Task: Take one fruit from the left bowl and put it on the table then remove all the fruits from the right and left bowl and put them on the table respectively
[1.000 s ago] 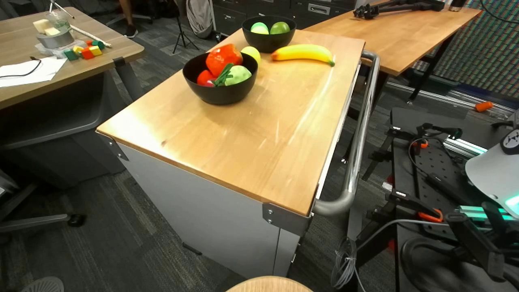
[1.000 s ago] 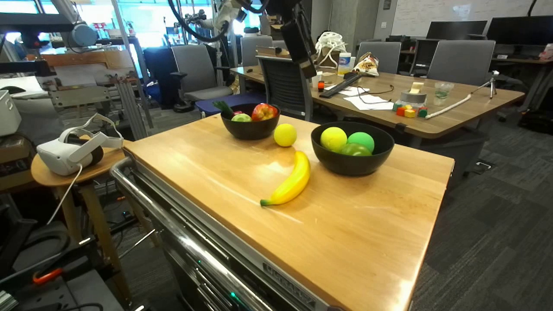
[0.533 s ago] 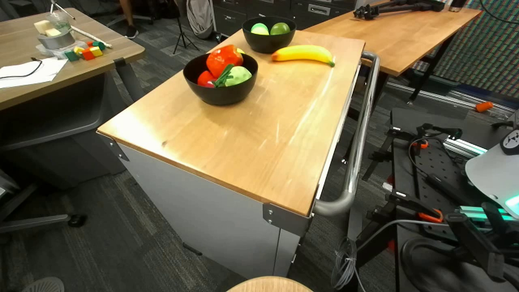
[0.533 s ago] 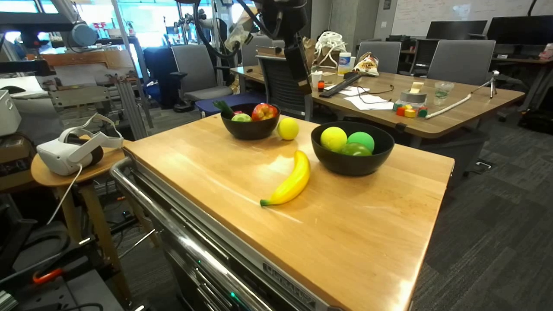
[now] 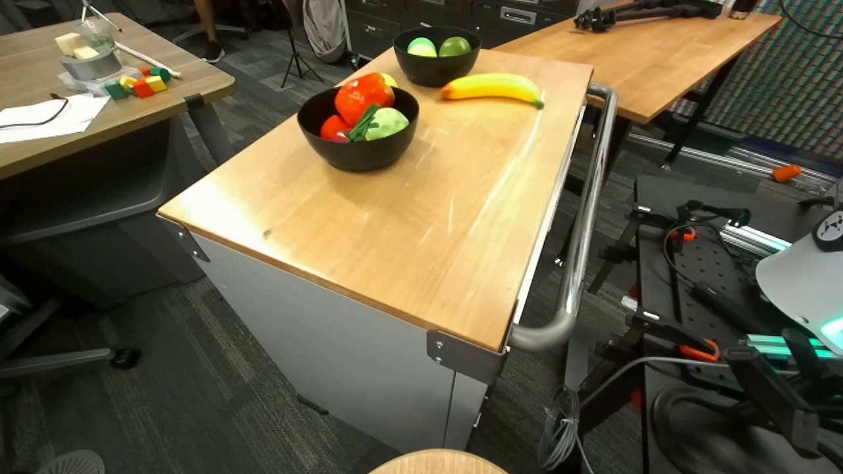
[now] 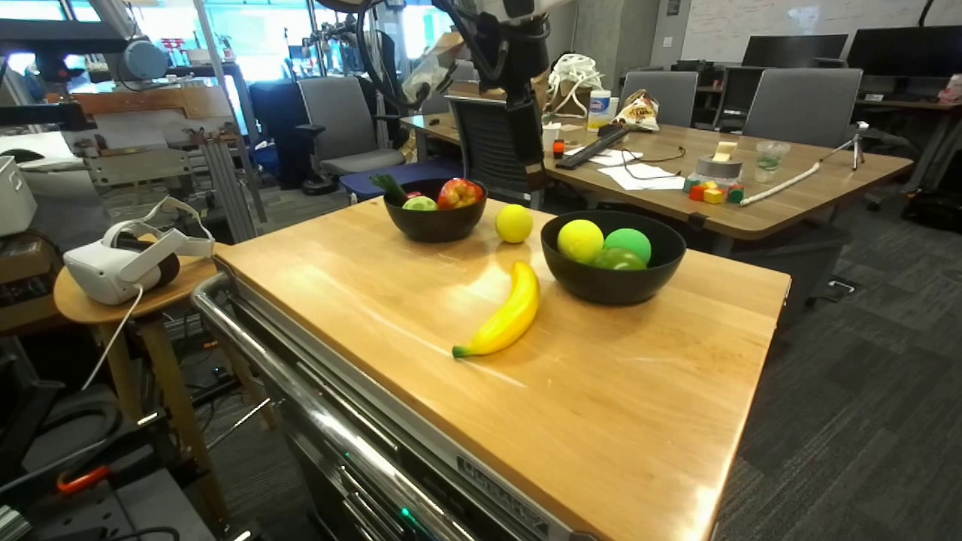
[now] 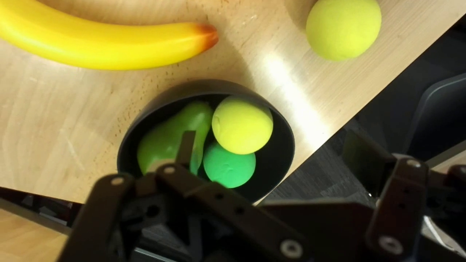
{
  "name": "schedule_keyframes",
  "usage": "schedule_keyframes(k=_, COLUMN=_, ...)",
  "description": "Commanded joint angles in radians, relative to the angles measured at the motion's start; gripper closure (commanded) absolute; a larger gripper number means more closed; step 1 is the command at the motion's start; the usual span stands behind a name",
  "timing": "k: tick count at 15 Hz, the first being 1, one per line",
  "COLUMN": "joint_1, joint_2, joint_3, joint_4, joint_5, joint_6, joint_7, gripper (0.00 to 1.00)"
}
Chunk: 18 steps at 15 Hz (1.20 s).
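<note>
Two black bowls stand on the light wooden table; I cannot tell which is the left bowl. One bowl holds a yellow-green ball, a green ball and a green pear-shaped fruit. In the farther bowl are a red fruit, a pale green fruit and other pieces. A yellow-green fruit rests on the table between the bowls, near a banana. My gripper hangs open above the table, empty; one fingertip overlaps the pear-shaped fruit in the wrist view.
A metal rail handle runs along one side of the table. Beside it stands a round stool carrying a white headset. Behind the table are a chair and a desk with blocks. The loose fruit lies close to the table's back edge.
The loose yellow-green fruit has rolled away from the red-fruit bowl, rightward in an exterior view. My gripper has come lower, staying open. Bowls and banana have kept their places.
</note>
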Motion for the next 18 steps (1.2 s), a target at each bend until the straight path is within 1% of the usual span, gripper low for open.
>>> schedule_keyframes(k=1, joint_1=-0.012, joint_2=0.006, joint_3=0.009, joint_4=0.007, joint_5=0.001, joint_6=-0.002, joint_7=-0.003, gripper=0.0)
schedule_keyframes(k=5, joint_1=-0.018, joint_2=0.028, joint_3=0.02, joint_4=0.032, joint_5=0.031, joint_6=-0.057, joint_7=-0.088, gripper=0.0)
schedule_keyframes(k=8, joint_1=-0.027, joint_2=0.044, joint_3=0.015, joint_4=0.059, joint_5=0.044, joint_6=-0.081, joint_7=-0.11, gripper=0.0)
schedule_keyframes(k=13, joint_1=-0.054, joint_2=0.087, joint_3=0.009, joint_4=0.094, joint_5=0.123, joint_6=-0.037, joint_7=-0.119, gripper=0.0)
schedule_keyframes(k=18, joint_1=-0.073, joint_2=0.144, joint_3=-0.001, joint_4=0.151, joint_5=0.167, joint_6=-0.046, joint_7=-0.123, gripper=0.0)
